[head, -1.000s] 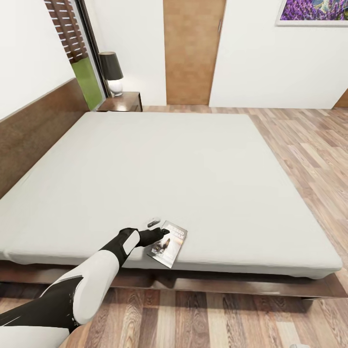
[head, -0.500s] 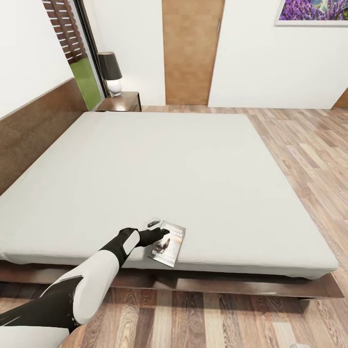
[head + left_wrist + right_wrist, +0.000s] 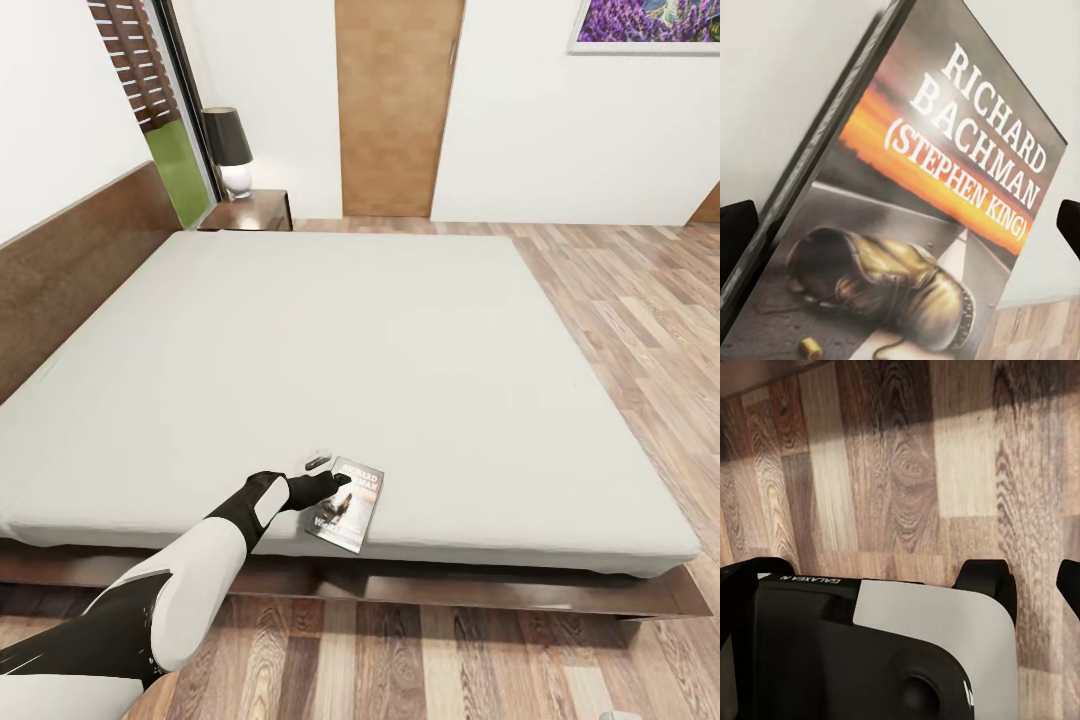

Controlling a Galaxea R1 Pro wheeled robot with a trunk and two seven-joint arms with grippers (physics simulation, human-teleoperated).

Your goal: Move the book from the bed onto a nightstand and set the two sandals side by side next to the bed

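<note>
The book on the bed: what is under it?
The book lies flat on the bed's pale grey mattress, near its front edge. The left tool covers the book's near side. Anything between the cover and the mattress is hidden.

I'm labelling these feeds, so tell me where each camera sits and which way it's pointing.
Head view: high on the robot, looking down over the bed; left arm and left gripper show.
Left wrist view: by that gripper, facing the book; dark fingers at the edges.
Right wrist view: facing floor and robot body.
Head and left wrist views share the book.
</note>
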